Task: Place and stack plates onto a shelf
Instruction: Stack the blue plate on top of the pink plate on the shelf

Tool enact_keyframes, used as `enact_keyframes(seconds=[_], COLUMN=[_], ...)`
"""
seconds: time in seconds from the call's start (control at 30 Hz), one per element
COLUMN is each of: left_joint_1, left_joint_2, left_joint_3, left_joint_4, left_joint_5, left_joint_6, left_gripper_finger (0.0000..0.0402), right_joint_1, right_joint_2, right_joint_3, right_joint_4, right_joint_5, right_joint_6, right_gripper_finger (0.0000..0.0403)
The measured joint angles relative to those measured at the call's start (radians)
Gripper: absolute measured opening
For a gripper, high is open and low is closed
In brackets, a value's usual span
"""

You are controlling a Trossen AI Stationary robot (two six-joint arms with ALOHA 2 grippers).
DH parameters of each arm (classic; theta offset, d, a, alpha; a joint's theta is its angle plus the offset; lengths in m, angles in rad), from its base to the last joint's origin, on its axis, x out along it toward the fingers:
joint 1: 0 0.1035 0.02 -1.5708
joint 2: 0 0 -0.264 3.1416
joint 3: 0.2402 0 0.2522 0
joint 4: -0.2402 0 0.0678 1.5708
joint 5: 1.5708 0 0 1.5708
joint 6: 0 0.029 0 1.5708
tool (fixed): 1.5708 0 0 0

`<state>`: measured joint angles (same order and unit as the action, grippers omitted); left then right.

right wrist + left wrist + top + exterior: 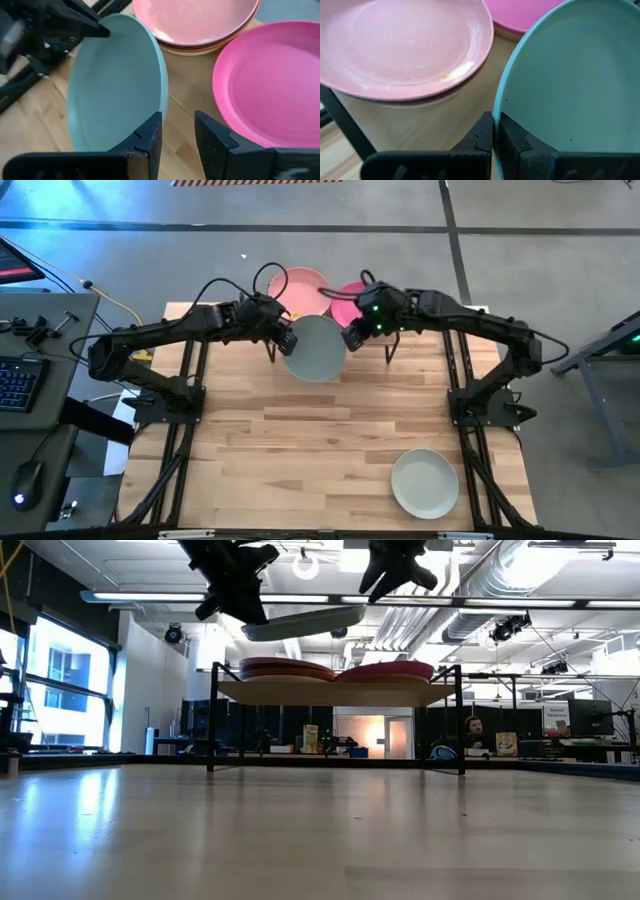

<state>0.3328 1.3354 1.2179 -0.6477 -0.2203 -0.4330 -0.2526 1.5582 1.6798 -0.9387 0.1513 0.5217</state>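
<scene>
A: Where is the pale teal plate point(317, 348) right now?

B: In the air, just in front of the shelf point(330, 692) and above its board, tilted a little in the low view. The left pincer point(287, 340) is pinching its rim, fingers pressed together on the edge; the left wrist view shows the rim caught between them.

A: And the other arm?

B: The right pincer point(352, 335) sits just beside the opposite side of the same plate, over the shelf's front edge. Its fingers are spread with a gap between them, and nothing is in that gap. In the right wrist view the teal rim lies right by one finger; I can't tell if it touches.

A: So what is already done?

B: On the shelf there's a stack topped by a pink plate point(300, 290), with at least one darker, orange-brown rim showing under it. Next to it lies a magenta plate point(347, 304); whether anything is beneath that one I can't tell. The two groups sit side by side, nearly touching.

A: What's left?

B: The teal plate is not yet set down, so I'd judge that's the step in hand. An off-white plate point(424, 484) lies alone on the table point(300, 440), well apart from the shelf, near the right arm's base. It still needs collecting. I'd say the job is past halfway, though the stacks hide the exact count.
</scene>
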Motion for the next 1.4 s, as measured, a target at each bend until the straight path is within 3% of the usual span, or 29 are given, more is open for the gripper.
enact_keyframes(seconds=[0.77,0.87,1.03,1.4], left_joint_1=[0.000,0.000,-0.001,-0.001], left_joint_2=[0.000,0.000,0.000,0.000], left_joint_3=[0.000,0.000,-0.001,-0.001], left_joint_4=[-0.011,-0.011,-0.007,-0.004], left_joint_5=[0.000,0.000,0.000,0.040], left_joint_6=[-0.008,-0.007,-0.006,0.024], left_gripper_finger=[0.0000,0.0000,0.0001,0.0034], right_joint_1=[0.070,0.070,0.069,0.063], right_joint_2=[0.120,0.125,0.125,0.125], right_joint_3=[0.000,0.000,0.000,0.000], right_joint_4=[0.009,0.011,0.013,0.004], right_joint_5=[0.079,0.080,0.091,0.090], right_joint_6=[0.039,0.050,0.043,0.038], right_gripper_finger=[0.0094,0.0078,0.0011,0.0002])
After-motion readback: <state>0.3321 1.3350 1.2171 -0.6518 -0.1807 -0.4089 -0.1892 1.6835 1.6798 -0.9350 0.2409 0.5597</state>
